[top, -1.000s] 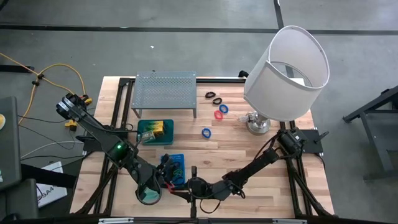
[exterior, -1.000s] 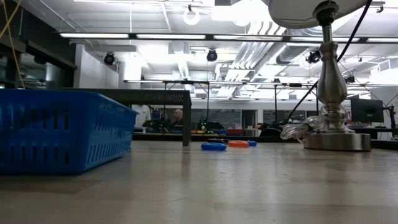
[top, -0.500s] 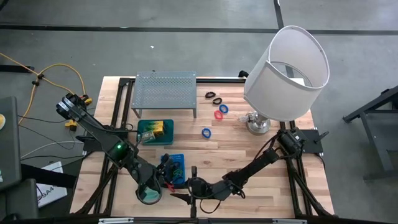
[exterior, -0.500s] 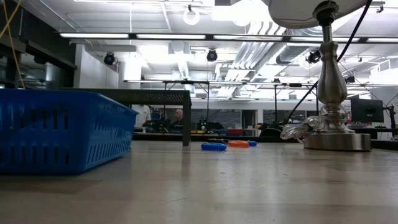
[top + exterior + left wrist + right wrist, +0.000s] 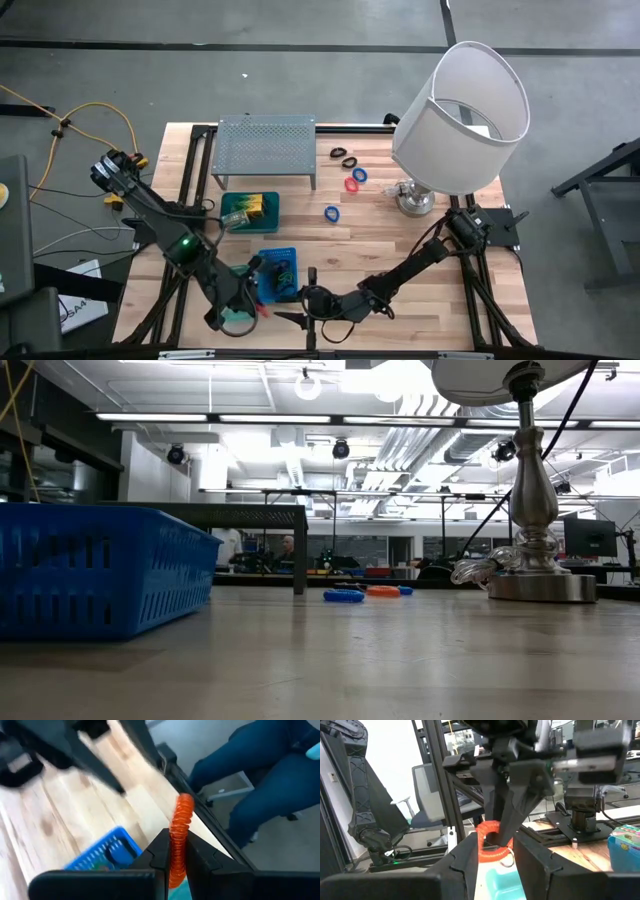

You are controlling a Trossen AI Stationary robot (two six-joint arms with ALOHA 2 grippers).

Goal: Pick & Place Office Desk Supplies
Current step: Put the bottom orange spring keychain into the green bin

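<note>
left tool (image 5: 176, 851) clamped on an orange ring (image 5: 179, 836) — right tool (image 5: 491, 851) spread apart.

Two dark six-joint arms

The left arm (image 5: 150, 215) showed a green light; the right arm (image 5: 420, 262) was plain black, jointed, cabled.

A lab hall: exposed ceiling ducts (image 5: 400, 435), strip lights (image 5: 180, 417), distant workbenches (image 5: 340, 572).
</note>
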